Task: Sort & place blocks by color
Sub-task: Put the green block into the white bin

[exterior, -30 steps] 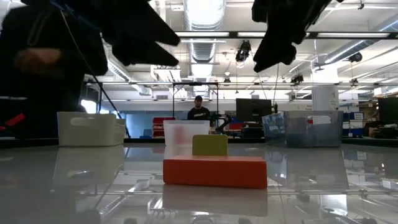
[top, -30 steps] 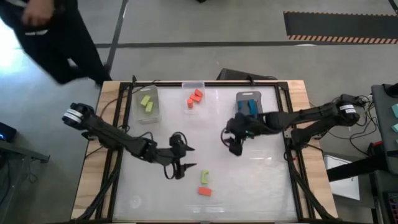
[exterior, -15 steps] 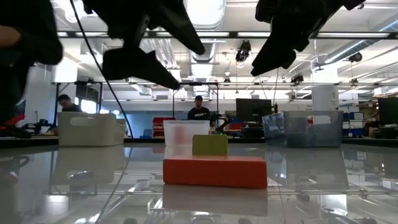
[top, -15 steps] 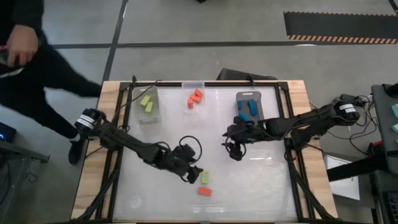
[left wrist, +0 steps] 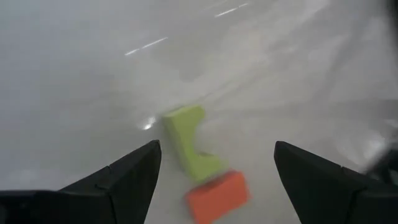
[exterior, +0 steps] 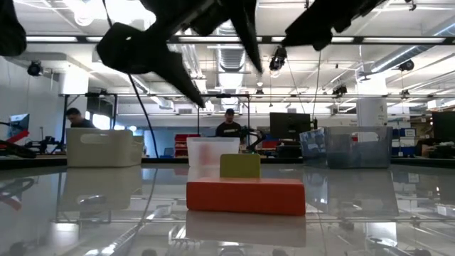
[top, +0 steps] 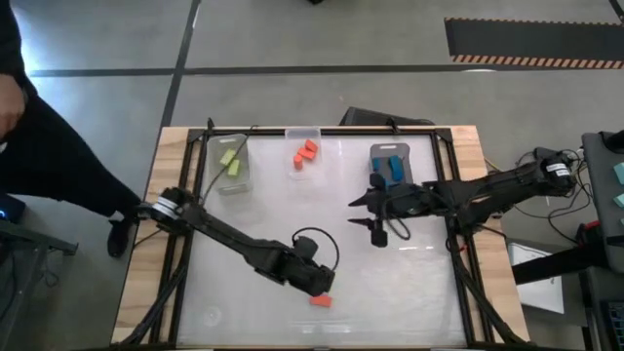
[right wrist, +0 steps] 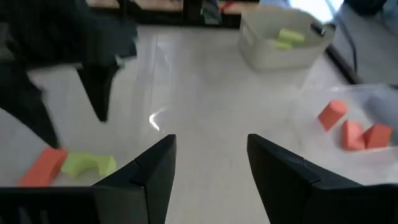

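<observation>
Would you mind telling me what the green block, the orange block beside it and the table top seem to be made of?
The green block and the orange block look like matte foam or soft plastic: flat solid colour, no glints, though the look leaves it open. The table top seems glossy, perhaps glass or acrylic: it mirrors the blocks and bins.

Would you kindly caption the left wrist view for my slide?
Open left hand poised over a lime green block touching an orange-red block.

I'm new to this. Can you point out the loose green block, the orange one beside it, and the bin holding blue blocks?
green block [left wrist: 189, 144], left wrist view, its flat face.
orange block [exterior: 245, 195], low view, front face.
blue-block bin [top: 409, 162], high view, right rim.
</observation>
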`<action>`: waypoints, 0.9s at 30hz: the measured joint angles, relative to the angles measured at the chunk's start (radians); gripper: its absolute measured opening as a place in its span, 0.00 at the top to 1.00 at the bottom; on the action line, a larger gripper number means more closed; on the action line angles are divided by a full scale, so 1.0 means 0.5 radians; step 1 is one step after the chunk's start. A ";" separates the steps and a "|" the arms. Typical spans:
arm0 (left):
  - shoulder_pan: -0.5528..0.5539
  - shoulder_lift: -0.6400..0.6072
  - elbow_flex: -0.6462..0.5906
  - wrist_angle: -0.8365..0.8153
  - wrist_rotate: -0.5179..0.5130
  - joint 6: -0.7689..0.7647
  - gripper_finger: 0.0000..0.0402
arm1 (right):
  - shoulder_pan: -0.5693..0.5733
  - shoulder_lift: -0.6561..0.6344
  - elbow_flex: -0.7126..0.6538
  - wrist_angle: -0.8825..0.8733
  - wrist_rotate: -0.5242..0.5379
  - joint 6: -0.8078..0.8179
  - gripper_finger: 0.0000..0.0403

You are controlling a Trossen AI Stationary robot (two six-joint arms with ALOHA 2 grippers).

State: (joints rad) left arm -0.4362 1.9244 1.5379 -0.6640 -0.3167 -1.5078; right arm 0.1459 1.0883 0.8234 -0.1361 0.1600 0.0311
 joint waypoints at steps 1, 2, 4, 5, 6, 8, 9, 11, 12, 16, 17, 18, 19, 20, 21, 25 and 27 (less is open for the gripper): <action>0.000 0.043 0.038 -0.071 0.010 -0.045 0.26 | 0.000 -0.037 0.000 0.001 0.000 -0.009 0.53; 0.000 0.089 0.083 -0.134 0.015 -0.080 0.26 | 0.000 -0.072 -0.004 0.002 0.000 -0.022 0.53; -0.004 0.171 0.155 -0.202 0.023 -0.127 0.26 | 0.000 -0.144 -0.016 0.000 -0.001 -0.035 0.53; -0.004 0.213 0.187 -0.224 0.023 -0.132 0.26 | 0.001 -0.177 -0.025 0.001 -0.001 -0.034 0.53; -0.005 0.253 0.221 -0.224 0.022 -0.131 0.26 | 0.001 -0.214 -0.040 0.005 -0.001 -0.033 0.53; -0.004 0.320 0.270 -0.208 0.020 -0.117 0.26 | 0.001 -0.276 -0.076 -0.002 -0.002 -0.034 0.53; 0.001 0.349 0.282 -0.228 0.020 -0.116 0.26 | 0.001 -0.305 -0.093 0.000 -0.002 -0.034 0.53; 0.001 0.405 0.299 -0.256 0.021 -0.125 0.26 | 0.001 -0.354 -0.126 -0.015 -0.003 -0.032 0.53; 0.001 0.429 0.301 -0.278 0.023 -0.134 0.26 | 0.001 -0.372 -0.135 -0.015 -0.003 -0.032 0.53; 0.002 0.466 0.301 -0.250 -0.004 -0.151 0.26 | 0.001 -0.430 -0.156 -0.006 -0.004 -0.029 0.53; 0.002 0.468 0.301 -0.261 -0.014 -0.152 0.26 | 0.001 -0.437 -0.157 0.000 -0.004 -0.028 0.53; 0.002 0.468 0.300 -0.264 -0.019 -0.153 0.26 | 0.001 -0.443 -0.162 -0.005 -0.004 -0.028 0.53; 0.002 0.468 0.298 -0.257 -0.027 -0.156 0.26 | 0.001 -0.444 -0.164 -0.012 -0.004 -0.026 0.53; 0.002 0.468 0.295 -0.257 -0.032 -0.161 0.26 | 0.001 -0.444 -0.165 -0.009 -0.004 -0.026 0.53; 0.002 0.468 0.291 -0.261 -0.038 -0.166 0.27 | 0.001 -0.444 -0.166 -0.006 -0.004 -0.026 0.53; 0.002 0.468 0.288 -0.253 -0.050 -0.169 0.34 | 0.001 -0.442 -0.171 -0.005 -0.004 -0.031 0.53; 0.002 0.468 0.284 -0.231 -0.051 -0.169 0.40 | 0.001 -0.442 -0.171 -0.007 -0.004 -0.031 0.53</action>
State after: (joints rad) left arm -0.4355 2.1582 1.6799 -0.7797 -0.3420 -1.5925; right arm 0.1463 0.8673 0.7380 -0.1396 0.1581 0.0154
